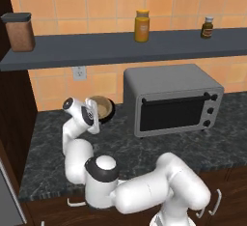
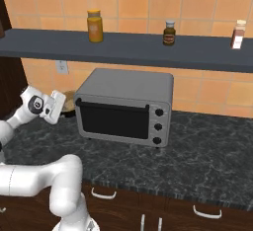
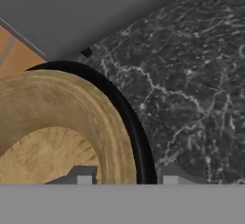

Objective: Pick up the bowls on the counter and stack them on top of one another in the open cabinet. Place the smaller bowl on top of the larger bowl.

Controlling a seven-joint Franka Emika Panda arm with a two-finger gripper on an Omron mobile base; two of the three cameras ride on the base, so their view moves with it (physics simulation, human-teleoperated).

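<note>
The tan wooden bowl (image 1: 99,105) lies at the back of the marbled counter (image 1: 144,150), left of the oven, with the black bowl's (image 1: 112,113) glossy rim showing around its right side. In the hand view the tan bowl (image 3: 57,127) is very close, and the black bowl's rim (image 3: 129,117) curves just outside it; whether they are nested I cannot tell. My gripper (image 3: 127,179) is low over them, open, its tips wide apart on either side of both rims. From the base it is seen reaching in from the left (image 1: 95,118) (image 2: 60,105). The slate-grey shelf (image 1: 120,46) runs above.
A grey toaster oven (image 1: 171,99) stands just right of the bowls. On the shelf are a brown canister (image 1: 19,32), an orange jar (image 1: 142,25) and a small dark bottle (image 1: 207,27). A dark wood cabinet side (image 1: 12,104) bounds the left; an outlet (image 1: 79,73) is on the tiled wall.
</note>
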